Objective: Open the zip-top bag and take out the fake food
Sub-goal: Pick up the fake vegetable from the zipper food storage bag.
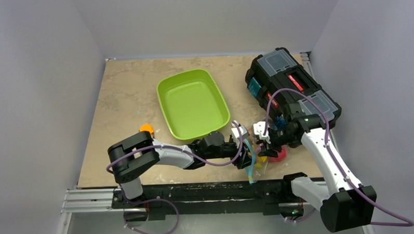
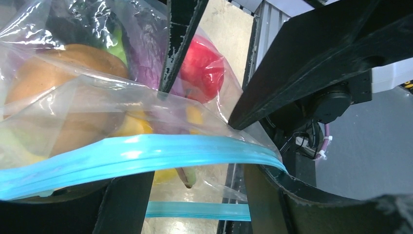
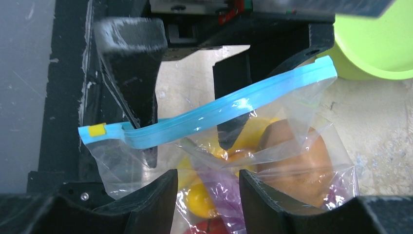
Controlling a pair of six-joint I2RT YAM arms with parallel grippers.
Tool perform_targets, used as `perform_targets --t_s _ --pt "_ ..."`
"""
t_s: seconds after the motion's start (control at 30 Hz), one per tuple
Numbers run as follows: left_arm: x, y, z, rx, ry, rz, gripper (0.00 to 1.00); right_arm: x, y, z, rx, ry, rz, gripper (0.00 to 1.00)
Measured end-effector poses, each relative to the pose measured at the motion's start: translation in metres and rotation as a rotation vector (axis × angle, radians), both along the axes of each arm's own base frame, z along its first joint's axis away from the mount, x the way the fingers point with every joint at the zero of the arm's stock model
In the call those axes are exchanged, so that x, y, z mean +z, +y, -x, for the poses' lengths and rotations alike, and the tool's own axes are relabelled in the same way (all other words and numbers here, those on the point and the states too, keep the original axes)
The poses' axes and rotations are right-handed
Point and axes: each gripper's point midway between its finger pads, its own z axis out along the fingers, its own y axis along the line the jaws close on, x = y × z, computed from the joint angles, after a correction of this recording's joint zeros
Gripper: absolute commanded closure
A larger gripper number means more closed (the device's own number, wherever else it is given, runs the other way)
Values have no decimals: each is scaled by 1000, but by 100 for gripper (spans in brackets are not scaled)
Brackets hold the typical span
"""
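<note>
The zip-top bag (image 1: 254,159) lies near the table's front edge between my two grippers, its blue zip strip (image 2: 146,153) parted. One strip runs over my left fingers and the other strip (image 2: 195,209) runs under them. My left gripper (image 1: 242,142) is open, its fingers (image 2: 122,204) spread inside the bag's mouth. My right gripper (image 1: 262,137) is part-way open over the bag's body (image 3: 208,195), with nothing held between its fingers. The fake food is inside the bag: a red apple (image 2: 204,68), a brown piece (image 3: 292,156), a yellow piece (image 3: 199,200) and a purple eggplant (image 3: 226,187).
The green tray (image 1: 193,103) stands behind the grippers, mid-table. A black toolbox (image 1: 292,88) sits at the back right, close to my right arm. A small orange block (image 1: 146,128) lies left of the tray. The metal rail (image 1: 197,193) runs along the near edge.
</note>
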Motion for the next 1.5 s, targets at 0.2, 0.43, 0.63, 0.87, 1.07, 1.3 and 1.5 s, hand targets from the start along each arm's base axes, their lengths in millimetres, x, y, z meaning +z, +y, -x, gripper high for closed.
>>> perform_targets --t_s 0.2,0.43,0.63,0.87,1.07,1.3,1.5 --pt "-5 -1 -2 18 -11 -9 36 22 10 0 -49 44 -66 50" --pt "-3 -1 -1 31 -27 13 35 60 25 -12 -190 135 -173 40" --pt "-6 1 4 24 -77 22 34 64 29 -31 -355 252 -196 30" --pt "-5 -1 6 21 -107 24 34 58 27 -48 -487 306 -163 24" --pt "-5 -1 3 42 -118 21 34 51 31 -48 -491 307 -116 19" --pt "-5 0 -3 76 -124 19 34 40 38 -43 -456 323 -60 17" --pt "0 0 -10 115 -135 34 34 28 44 -44 -445 367 -18 17"
